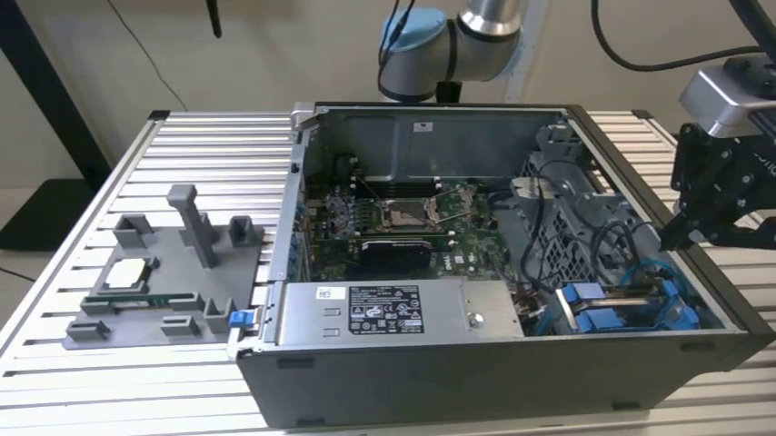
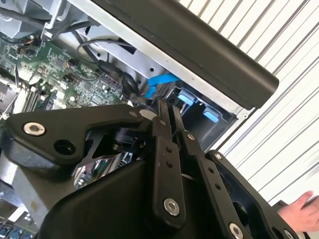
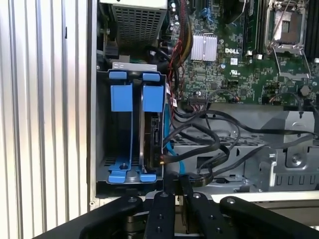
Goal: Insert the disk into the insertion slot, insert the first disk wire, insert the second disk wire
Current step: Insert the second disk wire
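Observation:
In the first wrist view the disk (image 3: 152,132) stands on edge inside the insertion slot (image 3: 103,129), held in its blue carrier (image 3: 153,98). Beside it sits a second blue carrier (image 3: 121,97). A light blue wire (image 3: 172,152) and black wires (image 3: 214,144) run up to the disk's end; I cannot tell whether they are plugged in. My gripper (image 3: 178,180) hangs just off the cage's end, its black fingers (image 2: 160,129) pressed together with nothing visible between them. In the exterior view the gripper (image 1: 671,241) hovers over the case's right wall, above the cage (image 1: 619,309).
The open computer case (image 1: 485,381) rests on a slatted metal table (image 1: 206,145). A silver power-supply box (image 1: 388,311) and the motherboard (image 1: 401,218) lie inside. A grey fixture (image 1: 170,272) stands at the exterior view's left. A person's hand (image 2: 301,214) shows beside the case.

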Controlling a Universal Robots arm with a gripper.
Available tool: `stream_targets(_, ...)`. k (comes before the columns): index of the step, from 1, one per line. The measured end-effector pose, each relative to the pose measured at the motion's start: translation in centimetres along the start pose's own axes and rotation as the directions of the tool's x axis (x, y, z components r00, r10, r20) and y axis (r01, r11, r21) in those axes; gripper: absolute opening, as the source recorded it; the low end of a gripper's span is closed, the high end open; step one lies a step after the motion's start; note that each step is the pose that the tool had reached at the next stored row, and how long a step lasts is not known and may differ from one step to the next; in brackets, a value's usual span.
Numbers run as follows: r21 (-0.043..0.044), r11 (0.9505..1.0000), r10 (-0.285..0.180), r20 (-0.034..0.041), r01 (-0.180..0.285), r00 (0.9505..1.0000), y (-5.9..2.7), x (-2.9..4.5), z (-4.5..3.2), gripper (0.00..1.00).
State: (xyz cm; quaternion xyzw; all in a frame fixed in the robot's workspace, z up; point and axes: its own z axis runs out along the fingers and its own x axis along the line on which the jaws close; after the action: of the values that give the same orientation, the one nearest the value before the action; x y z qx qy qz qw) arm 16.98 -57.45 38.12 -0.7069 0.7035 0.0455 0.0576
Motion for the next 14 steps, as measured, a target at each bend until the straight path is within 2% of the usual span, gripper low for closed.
stream_targets(6,0.0,1.0,0.0,0.0,0.0,1.0,0.84,-0.87,-0.29,0.0)
stream_targets(14,0.0,1.0,0.0,0.0,0.0,1.0,2.61,-0.93,-0.47,0.0)
